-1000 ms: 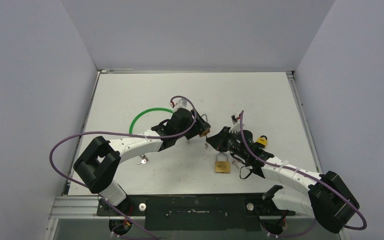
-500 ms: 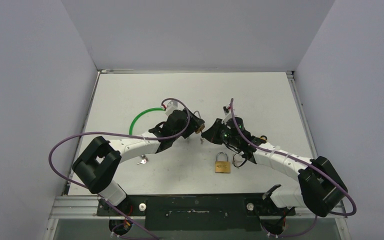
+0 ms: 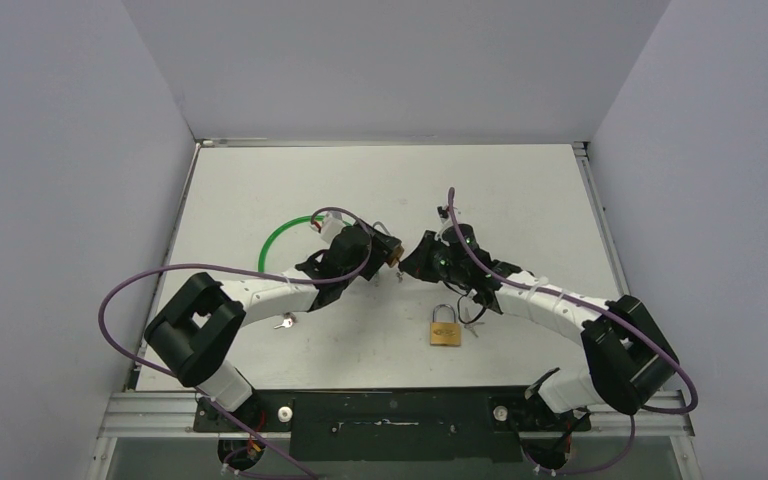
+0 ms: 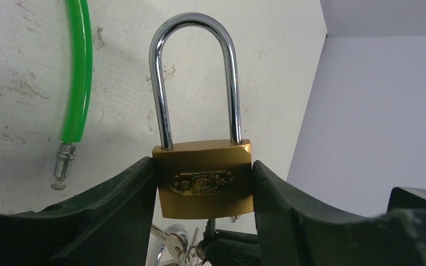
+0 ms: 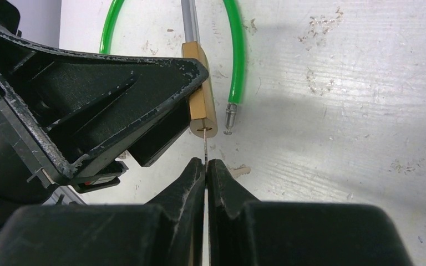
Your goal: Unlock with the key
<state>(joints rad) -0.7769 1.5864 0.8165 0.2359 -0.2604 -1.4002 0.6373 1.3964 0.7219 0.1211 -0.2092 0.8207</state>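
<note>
My left gripper (image 4: 204,180) is shut on the body of a brass padlock (image 4: 202,166), one finger on each side, and holds it off the table. Its steel shackle (image 4: 194,72) is closed and points away from the wrist. My right gripper (image 5: 206,165) is shut on a thin key (image 5: 205,147). The blade's tip is at the keyhole in the padlock's (image 5: 199,105) bottom face. How far it is in, I cannot tell. In the top view the left gripper (image 3: 388,250) and the right gripper (image 3: 415,264) meet nose to nose at mid-table.
A second brass padlock (image 3: 446,328) lies flat near the right forearm, with a small bunch of keys (image 3: 472,326) beside it. A green cable loop (image 3: 278,238) curves behind the left arm. A loose key (image 3: 282,323) lies under the left forearm.
The right arm has swung left with the key until it meets the padlock's underside. The left gripper has shifted slightly left, still holding the padlock.
</note>
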